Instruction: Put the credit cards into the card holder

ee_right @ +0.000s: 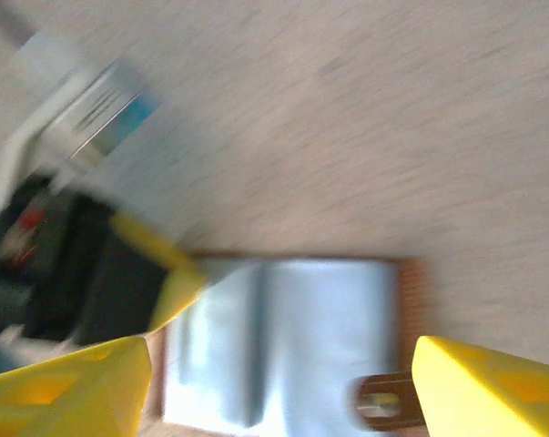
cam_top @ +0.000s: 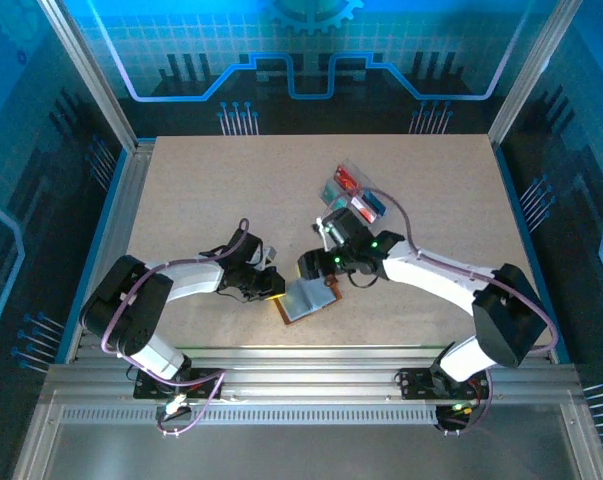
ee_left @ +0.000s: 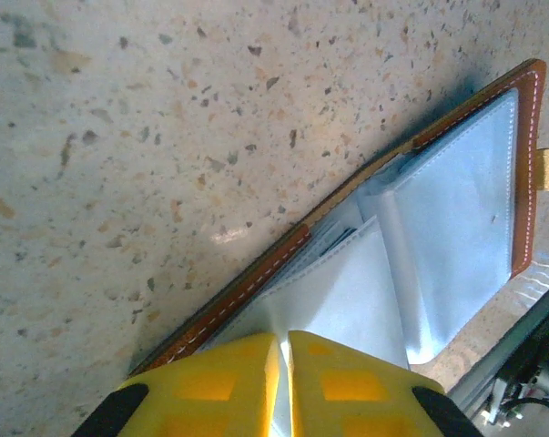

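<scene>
**A:** Two grippers are seen at the wallet (cam_top: 309,300), which is laid open on the table (cam_top: 201,190) near the front rail (cam_top: 311,355). How are the jaws set?

**B:** The left gripper (cam_top: 268,285) is closed on the wallet's left side. From its wrist, the yellow fingers (ee_left: 210,387) are seen pressed together on a pale lining leaf. The right gripper (cam_top: 316,272) is held over the wallet's far edge, jaws spread wide.

**A:** What room is left?

**B:** Bare table is shown left, right and behind the wallet. The tray (cam_top: 369,205) with the cards (cam_top: 346,180) is set well apart, behind and to the right.

**A:** What is given by one view and not another?

**B:** Stitching along the brown edge and the folded leaves are made out from the left wrist. The right wrist picture is blurred, yet the clasp tab (ee_right: 383,405) is caught just beside one spread finger. Card colours, red and teal, are told from above.
</scene>
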You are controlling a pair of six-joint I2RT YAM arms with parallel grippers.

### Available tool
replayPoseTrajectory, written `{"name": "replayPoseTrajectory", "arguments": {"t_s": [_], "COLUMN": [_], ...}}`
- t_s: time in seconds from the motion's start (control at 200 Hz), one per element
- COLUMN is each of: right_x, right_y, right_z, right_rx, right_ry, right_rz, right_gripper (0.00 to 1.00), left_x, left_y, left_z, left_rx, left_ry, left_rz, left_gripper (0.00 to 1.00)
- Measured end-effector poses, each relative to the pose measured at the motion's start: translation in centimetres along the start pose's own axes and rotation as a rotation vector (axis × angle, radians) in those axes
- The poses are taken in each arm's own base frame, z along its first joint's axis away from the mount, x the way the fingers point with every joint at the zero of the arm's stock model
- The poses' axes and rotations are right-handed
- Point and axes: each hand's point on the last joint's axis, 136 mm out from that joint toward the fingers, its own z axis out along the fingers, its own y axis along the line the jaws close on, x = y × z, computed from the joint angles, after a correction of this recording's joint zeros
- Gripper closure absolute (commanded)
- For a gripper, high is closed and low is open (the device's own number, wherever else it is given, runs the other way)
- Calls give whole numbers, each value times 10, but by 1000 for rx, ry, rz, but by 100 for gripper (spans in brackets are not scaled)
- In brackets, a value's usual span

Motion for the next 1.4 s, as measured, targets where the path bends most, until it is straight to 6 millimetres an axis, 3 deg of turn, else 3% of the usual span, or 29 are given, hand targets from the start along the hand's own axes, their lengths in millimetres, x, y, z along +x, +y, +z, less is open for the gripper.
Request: {"name": "replayPoseTrajectory", "arguments": {"t_s": [0.11, 0.28, 0.535, 0.885, 1.401], "right_x": [-33, -66, -96, -119, -115], "right_y": [-54, -129, -195, -216, -221], "right_z": [-23, -53, -41, -18, 2], "right_rx": [247, 577, 842, 902, 877], "right_ry": [-91, -146, -85, -32, 25], "right_rz": [36, 79, 59, -9, -46], "right_gripper": [21, 19, 23, 28, 29], "left_x": [-1, -3, -4, -3, -3], "left_y": [-1, -3, -5, -6, -6], "left_z": [1, 3, 6, 6, 6], "left_rx": [-14, -32, -42, -47, -47], "left_ry": [-10, -17, -18, -20, -20], "left_rz": [29, 68, 84, 88, 88], "left_gripper": [86, 86, 86, 86, 86]}}
